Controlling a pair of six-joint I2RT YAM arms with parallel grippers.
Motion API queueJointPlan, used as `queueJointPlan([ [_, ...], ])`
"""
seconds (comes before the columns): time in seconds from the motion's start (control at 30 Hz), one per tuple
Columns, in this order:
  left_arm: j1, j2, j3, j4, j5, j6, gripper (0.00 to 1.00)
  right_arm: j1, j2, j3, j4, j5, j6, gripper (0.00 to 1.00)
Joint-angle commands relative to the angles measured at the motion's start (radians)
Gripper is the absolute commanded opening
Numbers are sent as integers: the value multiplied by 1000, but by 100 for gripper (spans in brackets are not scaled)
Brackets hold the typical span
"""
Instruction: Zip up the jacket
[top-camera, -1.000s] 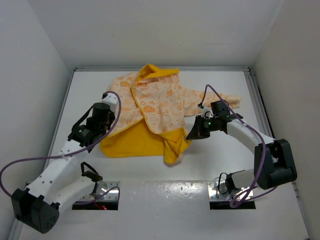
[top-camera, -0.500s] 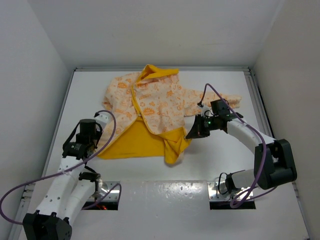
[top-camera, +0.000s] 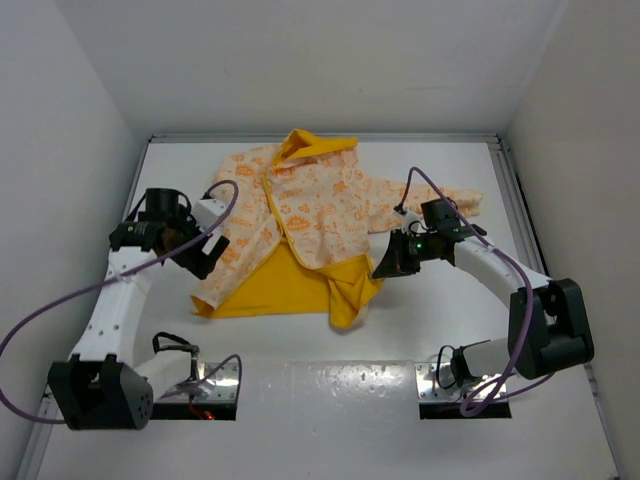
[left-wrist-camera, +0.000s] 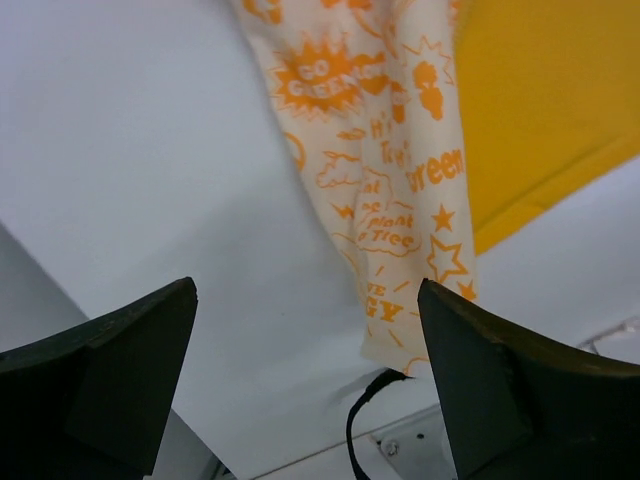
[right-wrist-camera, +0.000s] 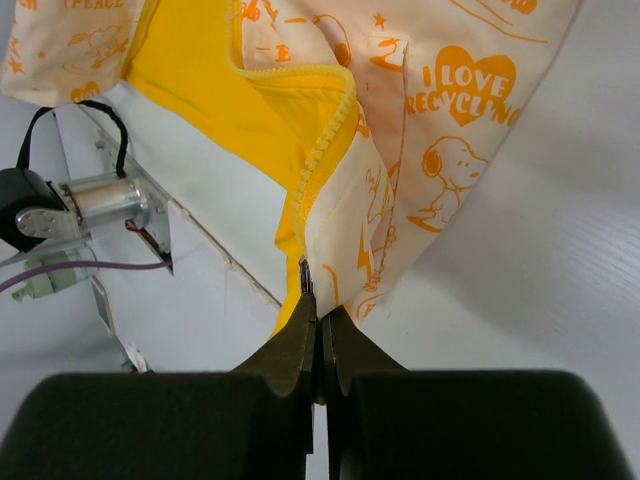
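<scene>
The jacket (top-camera: 320, 215) was laid flat at the far centre of the table (top-camera: 420, 340), hood (top-camera: 315, 145) toward the back wall, front unzipped. Vs. a second earlier, the left gripper (top-camera: 203, 258) had been taken off the garment's left panel, swung back toward its base, then raised again out to the left edge of the cloth. It was seen hovering just beside the printed strip, apparently not touching it. In the left wrist view its fingers were spread wide w/ nothing between them; only the printed edge and the yellow lining (left-wrist-camera: 540, 110) were seen below.

Over the same interval the left panel was shifted. More printed cloth was laid over the lining, so less yellow was exposed on that side. The right gripper (right-wrist-camera: 318, 335) was not moved at all. Its jaws were closed tight on the bottom corner of the right zip edge, w/ the yellow teeth (right-wrist-camera: 325, 140) running up from the pinch.

The task was judged to be at an early prep stage: the zip halves were not yet brought together, and no slider could be made out. The right side was judged anchored, so the left edge would prob. need to be regrasped near its bottom end and drawn across to the held corner. One risk was noted: the thin hem could be dragged & the fold undone.
</scene>
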Motion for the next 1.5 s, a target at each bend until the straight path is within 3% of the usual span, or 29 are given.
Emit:
queueJointPlan([
  [0.0, 15, 112, 69, -165, 126, 106, 99, -1, -22, 34, 7, -18, -24, 0],
  [0.13, -14, 159, 106, -175, 92, 104, 99, 1, -22, 33, 5, -18, -27, 0],
  [0.4, -248, 113, 143, -166, -90, 10, 100, 1, -24, 17, 13, -15, -26, 0],
  [0.57, -389, 117, 57, -166, -214, -61, 100, 1, -19, 16, 11, -13, -21, 0],
  [0.87, -527, 237, -18, -163, -376, -157, 100, 2, -2, 36, -4, -11, -34, 0],
  [1.07, -493, 332, -124, -92, -410, -136, 100, -1, 12, 39, 5, -12, -30, 0],
  [1.47, -299, 504, -124, 27, -266, -18, 100, -1, 36, 63, -4, -10, -35, 0],
])
